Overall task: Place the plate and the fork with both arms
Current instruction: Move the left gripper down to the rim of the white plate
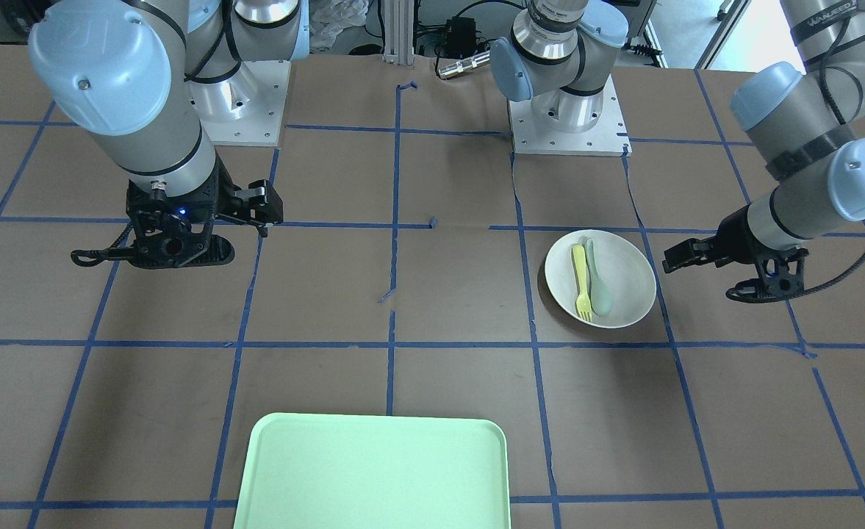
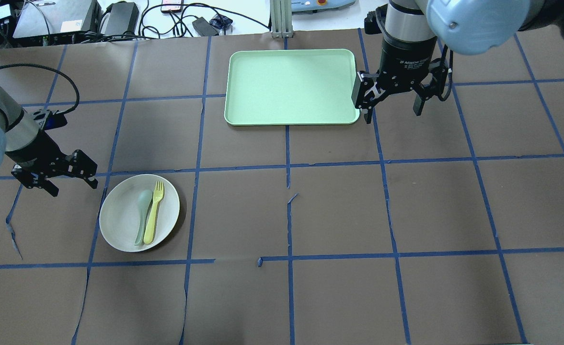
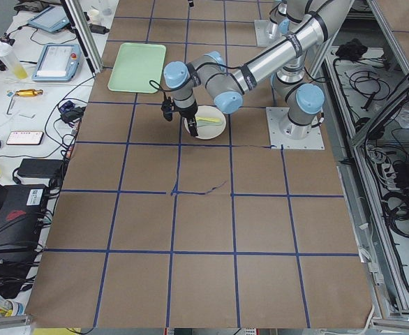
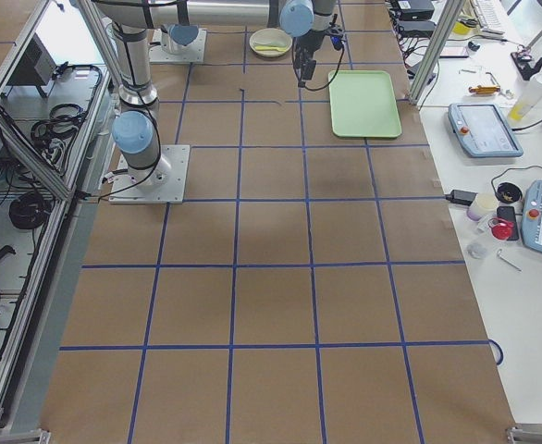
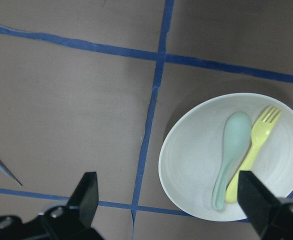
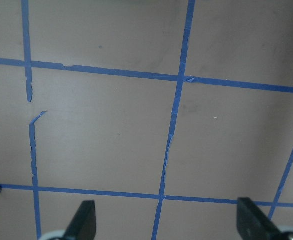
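The off-white plate [image 2: 119,220] lies on the table at the left in the overhead view. On it lie the yellow fork [image 2: 154,211] and a pale grey-green spoon [image 2: 143,215], side by side. My left gripper [image 2: 73,188] is open and empty, just left of the plate and above the table. Its wrist view shows the plate [image 5: 191,165], the fork [image 5: 251,150] and the spoon [image 5: 231,150] between its open fingers [image 5: 89,187]. My right gripper [image 2: 392,116] is open and empty beside the right edge of the light-green tray [image 2: 291,86].
The table is brown paper with a blue tape grid. The tray [image 1: 373,470] sits at the far middle edge from the robot. The arm bases [image 1: 568,125] stand at the robot's side. The right wrist view shows only table and the open gripper [image 6: 166,206].
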Controlling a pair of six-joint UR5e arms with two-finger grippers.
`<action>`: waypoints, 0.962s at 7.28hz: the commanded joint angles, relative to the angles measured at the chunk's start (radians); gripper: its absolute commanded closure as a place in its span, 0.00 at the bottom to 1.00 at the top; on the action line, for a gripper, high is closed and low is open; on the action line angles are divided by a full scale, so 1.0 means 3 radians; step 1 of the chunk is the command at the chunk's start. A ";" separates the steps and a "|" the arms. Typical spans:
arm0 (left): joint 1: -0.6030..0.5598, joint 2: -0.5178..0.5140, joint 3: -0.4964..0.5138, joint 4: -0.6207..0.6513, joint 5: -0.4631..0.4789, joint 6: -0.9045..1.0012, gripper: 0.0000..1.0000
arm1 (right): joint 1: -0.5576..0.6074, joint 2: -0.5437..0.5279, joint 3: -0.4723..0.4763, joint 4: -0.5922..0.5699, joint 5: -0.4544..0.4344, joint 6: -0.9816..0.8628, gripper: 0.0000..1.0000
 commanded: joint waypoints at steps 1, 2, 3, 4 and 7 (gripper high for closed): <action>-0.0017 -0.0046 -0.0299 0.0097 0.0007 0.0148 0.03 | 0.0005 0.0002 0.0081 -0.0004 -0.0001 0.0010 0.00; -0.0012 -0.0071 -0.0341 0.0107 0.0017 0.0413 0.03 | 0.0005 0.0002 0.0086 0.0001 -0.0001 0.0005 0.00; -0.0012 -0.0112 -0.0351 0.0113 0.0017 0.0420 0.06 | 0.0005 0.0007 0.0091 -0.0004 -0.0001 0.0000 0.00; -0.0012 -0.0183 -0.0356 0.0189 0.0022 0.0426 0.08 | 0.0005 0.0007 0.0096 -0.0004 -0.0001 -0.0005 0.00; -0.0012 -0.0362 -0.0356 0.0408 0.0089 0.0431 0.13 | 0.0005 0.0007 0.0101 -0.0010 -0.0001 -0.0016 0.00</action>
